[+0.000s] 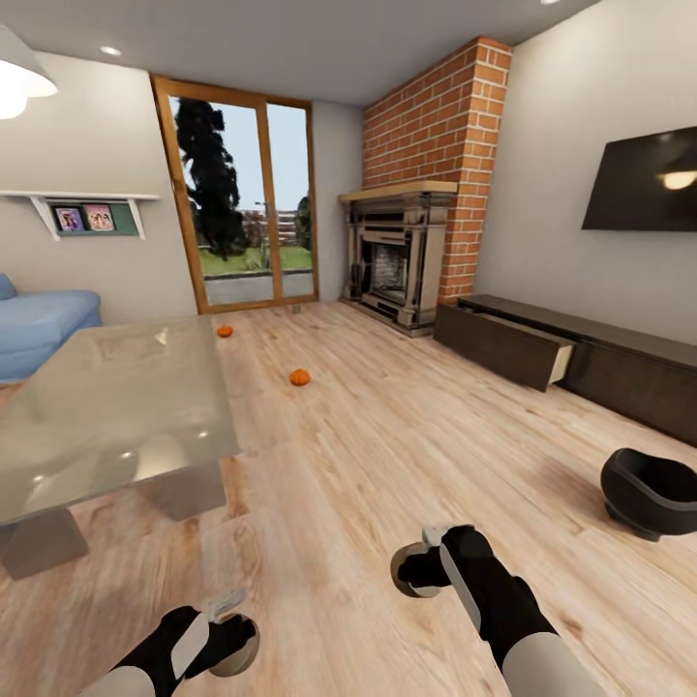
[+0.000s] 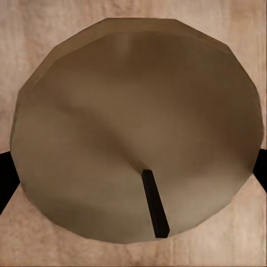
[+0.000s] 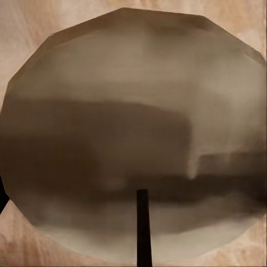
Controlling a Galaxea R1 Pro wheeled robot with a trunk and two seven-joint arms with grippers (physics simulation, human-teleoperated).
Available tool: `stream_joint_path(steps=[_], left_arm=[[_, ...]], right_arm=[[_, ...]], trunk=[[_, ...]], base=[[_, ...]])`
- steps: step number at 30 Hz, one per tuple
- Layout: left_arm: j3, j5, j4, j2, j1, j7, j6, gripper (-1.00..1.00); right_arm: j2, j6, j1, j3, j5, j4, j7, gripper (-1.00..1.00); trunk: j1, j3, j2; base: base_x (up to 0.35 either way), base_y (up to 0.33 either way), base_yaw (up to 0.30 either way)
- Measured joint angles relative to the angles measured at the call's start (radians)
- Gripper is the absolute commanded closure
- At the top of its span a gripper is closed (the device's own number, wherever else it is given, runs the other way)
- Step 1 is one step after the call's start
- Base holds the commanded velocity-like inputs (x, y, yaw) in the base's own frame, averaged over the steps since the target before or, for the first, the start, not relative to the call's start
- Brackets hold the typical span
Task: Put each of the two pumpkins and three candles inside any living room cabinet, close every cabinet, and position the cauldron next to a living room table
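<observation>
Each hand grips a tan candle: the left hand (image 1: 227,634) at lower left holds the left candle (image 2: 136,130), the right hand (image 1: 426,561) at lower centre the right candle (image 3: 133,139). Two pumpkins (image 1: 300,377) (image 1: 225,331) lie on the floor mid-frame, beyond the glass counter (image 1: 106,407). The cabinet (image 1: 581,363), one drawer open, sits right; the cauldron (image 1: 651,492) lower right.
</observation>
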Motion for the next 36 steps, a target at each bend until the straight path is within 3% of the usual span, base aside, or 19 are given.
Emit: stream_joint_path(steps=[17, 36], left_arm=[[0.0, 0.0, 0.005, -0.006, 0.0, 0.0, 0.0, 1.0], [-0.001, 0.0, 0.005, -0.006, 0.0, 0.0, -0.001, 1.0]], right_arm=[[0.0, 0.001, 0.0, 0.0, 0.0, 0.0, 0.0, 1.0], [0.0, -0.002, 0.0, 0.001, 0.0, 0.0, 0.0, 1.0]], trunk=[[0.0, 0.0, 0.0], [0.0, 0.0, 0.0]], base=[[0.273, -0.224, 0.0], [0.311, -0.142, 0.0]])
